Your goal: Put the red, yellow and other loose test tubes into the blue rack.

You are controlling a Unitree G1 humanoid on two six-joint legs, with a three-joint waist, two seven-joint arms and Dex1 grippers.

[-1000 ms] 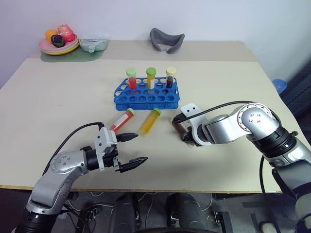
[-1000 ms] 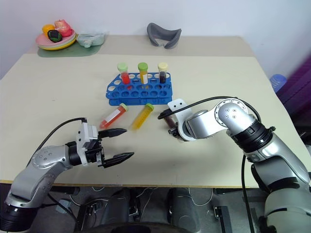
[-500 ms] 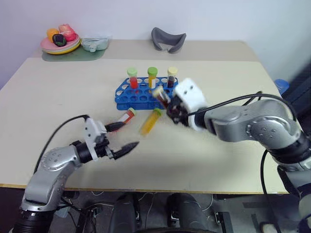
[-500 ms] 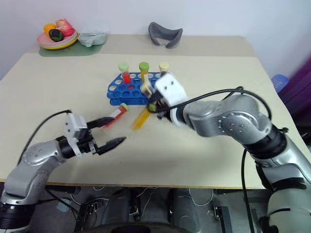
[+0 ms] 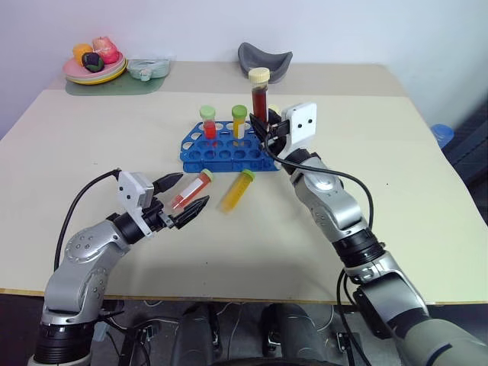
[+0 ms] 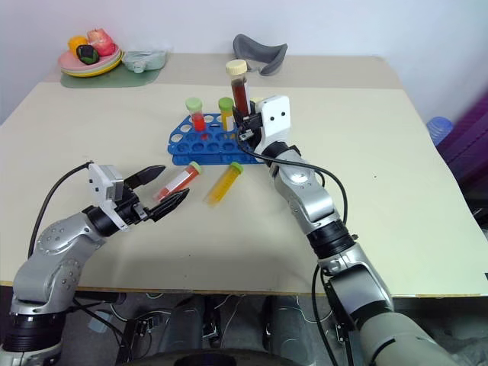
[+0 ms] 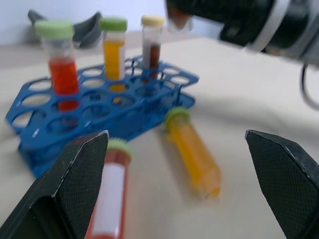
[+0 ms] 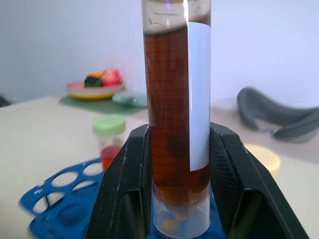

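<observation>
Tubes and bright blue plastic rack [image 5: 227, 149] on the counter

The two-tier rack with round holes holds upright a clear tube of red liquid with a pale green cap [image 5: 207, 122] and a yellow-orange one with a green cap [image 5: 239, 121]. A dark brown tube with a cream cap [image 5: 260, 93] stands upright above the rack's right end, clamped in the right claw [image 5: 264, 131]. Just in front of the rack lie a second red tube with a white label [image 5: 193, 189] and a second yellow-orange tube [image 5: 236, 190], both on their sides, caps toward the rack.
</observation>
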